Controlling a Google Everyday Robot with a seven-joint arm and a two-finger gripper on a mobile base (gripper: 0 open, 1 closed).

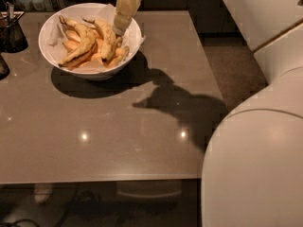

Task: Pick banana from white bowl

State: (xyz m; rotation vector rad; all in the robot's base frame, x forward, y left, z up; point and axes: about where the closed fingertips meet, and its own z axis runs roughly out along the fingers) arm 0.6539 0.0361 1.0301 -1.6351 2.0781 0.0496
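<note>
Quick look at this one. White bowl (124, 64) sits at the far left of the table (118, 126), w/ a dark wire container (11, 31) just beside it. The banana (81, 47) lies in the left half of the bowl, on top of some pale orange pieces (71, 34), next to a shorter bent banana (107, 38).

Gripper (119, 30) hangs over the right side of the bowl, tip down by the bent one. Can't tell if the claw is open or closed from here, tbh.

Handling-wise, I'd guess it's light, soft and bruises easily bc it's speckled and ripe, so go gentle. Skin isn't that slippery imo. I'd grab it across the thick middle, not the thin stem.
</note>
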